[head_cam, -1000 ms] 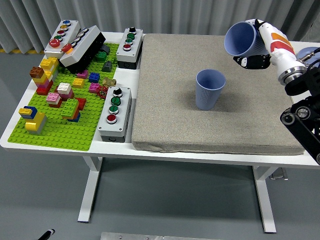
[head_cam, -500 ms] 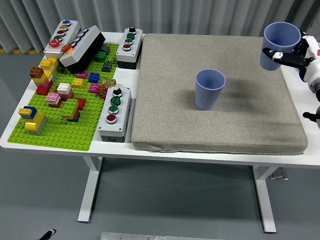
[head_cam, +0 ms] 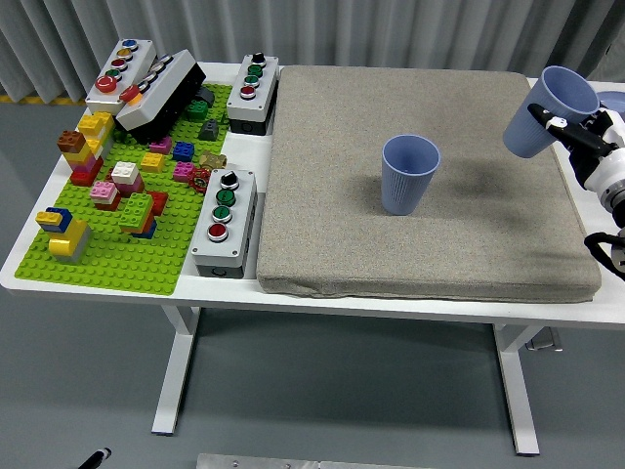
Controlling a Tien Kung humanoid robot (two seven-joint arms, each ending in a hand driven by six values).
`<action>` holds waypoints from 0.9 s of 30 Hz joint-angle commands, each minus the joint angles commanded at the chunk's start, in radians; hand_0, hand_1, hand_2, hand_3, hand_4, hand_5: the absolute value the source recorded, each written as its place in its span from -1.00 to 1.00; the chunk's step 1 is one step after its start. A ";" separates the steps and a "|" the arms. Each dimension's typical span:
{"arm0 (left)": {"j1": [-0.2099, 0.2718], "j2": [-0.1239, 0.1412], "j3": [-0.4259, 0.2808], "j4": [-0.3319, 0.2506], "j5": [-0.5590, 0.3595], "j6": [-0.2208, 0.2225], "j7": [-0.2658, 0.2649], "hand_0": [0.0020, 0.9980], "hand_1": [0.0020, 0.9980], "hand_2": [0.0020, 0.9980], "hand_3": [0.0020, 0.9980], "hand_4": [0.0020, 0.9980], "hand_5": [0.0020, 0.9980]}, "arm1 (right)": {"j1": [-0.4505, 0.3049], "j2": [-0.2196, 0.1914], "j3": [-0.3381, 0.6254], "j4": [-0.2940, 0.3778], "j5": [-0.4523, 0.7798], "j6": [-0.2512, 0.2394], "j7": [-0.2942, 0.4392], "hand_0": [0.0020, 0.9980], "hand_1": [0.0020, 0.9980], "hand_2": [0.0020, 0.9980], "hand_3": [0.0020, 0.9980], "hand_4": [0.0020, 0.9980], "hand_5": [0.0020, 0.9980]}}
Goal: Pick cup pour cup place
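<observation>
Cup in the right hand hung tilted over the mat's far right edge, well apart from the second cup standing mid-mat. Setting it down well probably meant righting it first, then lowering slowly onto flat mat. Fingers gripped its middle, wrist entering from the right.
</observation>
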 joint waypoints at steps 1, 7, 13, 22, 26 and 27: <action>0.000 0.000 0.001 0.000 -0.001 0.000 0.000 0.68 0.62 0.77 0.58 0.25 1.00 | -0.002 -0.001 -0.002 0.000 -0.005 -0.002 0.000 0.67 0.37 0.11 0.27 0.47 -0.89; 0.003 0.000 0.008 0.000 -0.003 -0.002 -0.001 0.68 0.62 0.77 0.58 0.25 1.00 | -0.016 -0.001 -0.006 0.000 -0.029 -0.012 0.002 0.67 0.37 0.11 0.27 0.49 -0.86; 0.002 -0.001 0.009 0.000 -0.002 -0.002 -0.001 0.68 0.62 0.77 0.58 0.25 1.00 | -0.033 -0.001 -0.008 0.001 -0.048 -0.021 0.004 0.66 0.37 0.11 0.27 0.49 -0.86; -0.002 -0.001 0.016 0.000 -0.005 -0.002 -0.002 0.68 0.62 0.77 0.58 0.25 1.00 | -0.069 0.004 -0.028 -0.042 -0.074 -0.033 0.030 0.66 0.37 0.11 0.27 0.49 -0.86; -0.004 -0.001 0.021 0.000 -0.008 -0.003 -0.003 0.68 0.62 0.77 0.58 0.25 1.00 | -0.078 0.013 -0.042 -0.070 -0.081 -0.039 0.050 0.66 0.37 0.11 0.27 0.49 -0.86; -0.004 -0.001 0.021 0.000 -0.008 -0.003 -0.003 0.68 0.62 0.77 0.58 0.25 1.00 | -0.077 0.018 -0.046 -0.080 -0.079 -0.045 0.061 0.66 0.37 0.11 0.27 0.49 -0.86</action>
